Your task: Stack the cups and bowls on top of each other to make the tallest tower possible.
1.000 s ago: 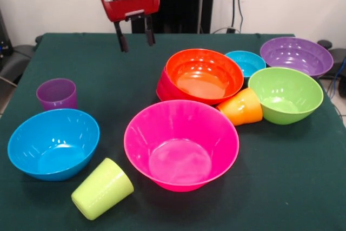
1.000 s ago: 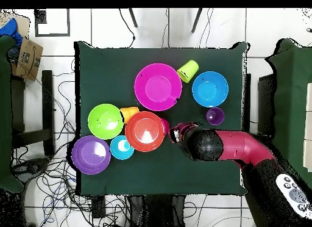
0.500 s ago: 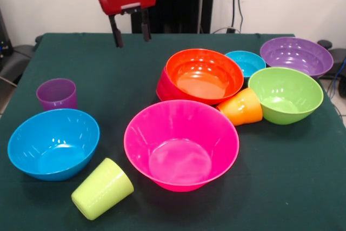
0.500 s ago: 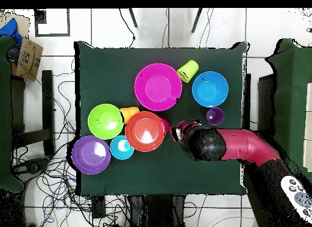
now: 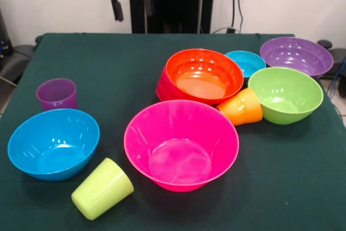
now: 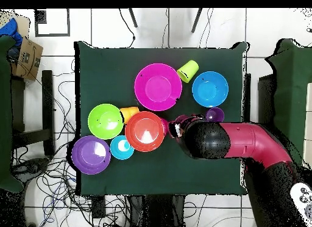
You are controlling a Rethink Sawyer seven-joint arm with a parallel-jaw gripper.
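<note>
Since the earlier frames the red and black gripper (image 5: 130,5) has risen: only its two dark fingers now hang from the top edge of the front view, spread apart with nothing between them. In the overhead view the arm (image 6: 234,141) now covers more of the table beside the orange bowl.

Landmark: the big glossy pink plastic bowl (image 5: 181,143), upright near the table's front.
- The wide orange plastic bowl (image 5: 204,74) sits just behind the pink one, tilted, nested in a small red bowl (image 5: 164,87) whose side shows beneath it.
- The ridged orange cup (image 5: 241,107) lies on its side to the pink bowl's right rear, touching the lime green bowl (image 5: 285,94).
- The ridged light blue bowl (image 5: 245,61) and the purple bowl (image 5: 296,56) stand farther back on that side.
- The large blue bowl (image 5: 53,143) sits upright to the pink bowl's left, the translucent purple cup (image 5: 57,94) upright behind it.
- The lime green cup (image 5: 102,188) lies tipped at the pink bowl's front left.

All rest on the dark green tablecloth (image 5: 97,68).
</note>
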